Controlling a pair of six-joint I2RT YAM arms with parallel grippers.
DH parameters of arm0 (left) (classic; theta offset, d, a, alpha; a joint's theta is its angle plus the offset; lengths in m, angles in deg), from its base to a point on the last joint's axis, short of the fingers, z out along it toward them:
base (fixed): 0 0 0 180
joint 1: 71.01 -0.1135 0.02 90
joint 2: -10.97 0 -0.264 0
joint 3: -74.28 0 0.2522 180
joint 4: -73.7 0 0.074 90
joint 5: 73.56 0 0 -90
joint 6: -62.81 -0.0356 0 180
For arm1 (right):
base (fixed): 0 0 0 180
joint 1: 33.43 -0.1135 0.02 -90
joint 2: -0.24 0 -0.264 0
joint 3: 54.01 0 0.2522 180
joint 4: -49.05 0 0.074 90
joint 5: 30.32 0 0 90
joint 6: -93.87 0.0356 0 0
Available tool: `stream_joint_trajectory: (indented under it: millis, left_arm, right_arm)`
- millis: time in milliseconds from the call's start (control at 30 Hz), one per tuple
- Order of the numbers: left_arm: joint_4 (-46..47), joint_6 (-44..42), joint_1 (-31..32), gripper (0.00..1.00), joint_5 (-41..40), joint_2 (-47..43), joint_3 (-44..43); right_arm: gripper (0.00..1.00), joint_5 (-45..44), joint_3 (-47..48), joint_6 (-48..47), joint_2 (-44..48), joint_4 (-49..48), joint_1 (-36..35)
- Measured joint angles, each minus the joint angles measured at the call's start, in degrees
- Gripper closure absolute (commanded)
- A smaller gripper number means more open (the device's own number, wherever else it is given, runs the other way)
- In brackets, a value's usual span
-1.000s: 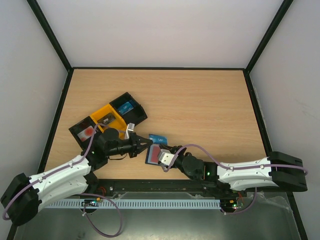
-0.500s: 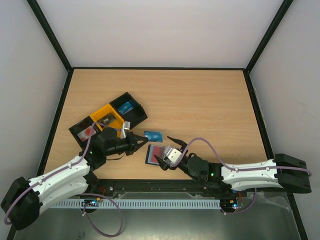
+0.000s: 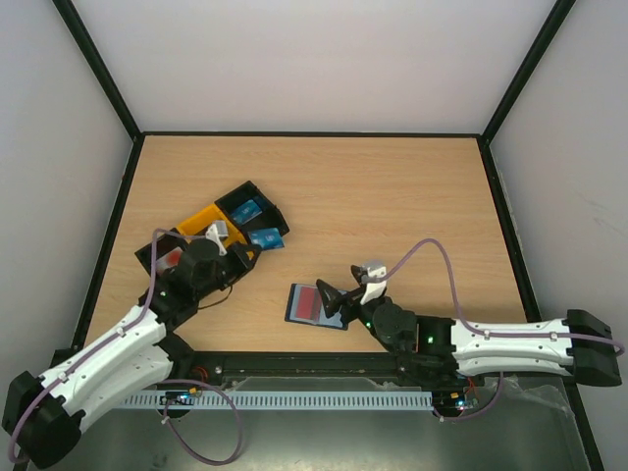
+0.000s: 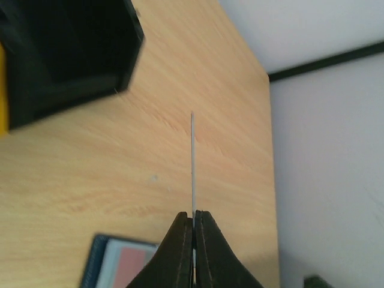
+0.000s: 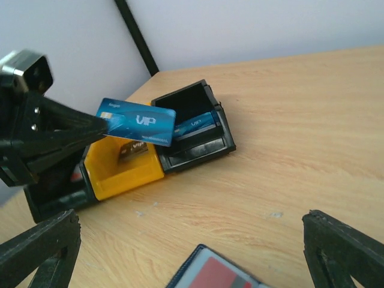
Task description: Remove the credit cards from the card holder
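Brightness: bright and even in all three views, with soft light from overhead.
Shadows: faint and short, close under the arms and trays on the table.
Left wrist blur: black tray smeared at its edges, wood grain soft, left gripper near-featureless black.
Right wrist focus: blue card crisp with legible print; right gripper fingers dark and soft-edged.
Distortion: in the top view the black frame lines splay outward.

The blue VIP card hangs pinched in the air; the card holder lies open.
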Motion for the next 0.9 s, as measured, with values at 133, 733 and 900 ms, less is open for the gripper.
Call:
stream_joint_trajectory:
  millis: [133, 733, 900]
  left_arm:
    - [-3.3, -2.5, -3.0, 0.97, -5.5, 1.2, -2.3]
    - [-2.1, -8.8, -13.6, 0.97, -9.8, 19.7, -11.3]
    - [-0.7, -8.7, -14.5, 0.97, -10.4, 26.0, -13.1]
  right_arm:
    - [0.02, -1.4, 1.1, 11.6, 3.6, 6.2, 0.0]
    - [0.02, 2.3, -1.9, 25.4, 7.7, 6.9, 0.0]
    - [0.02, 3.4, -1.8, 25.3, 6.6, 6.7, 0.0]
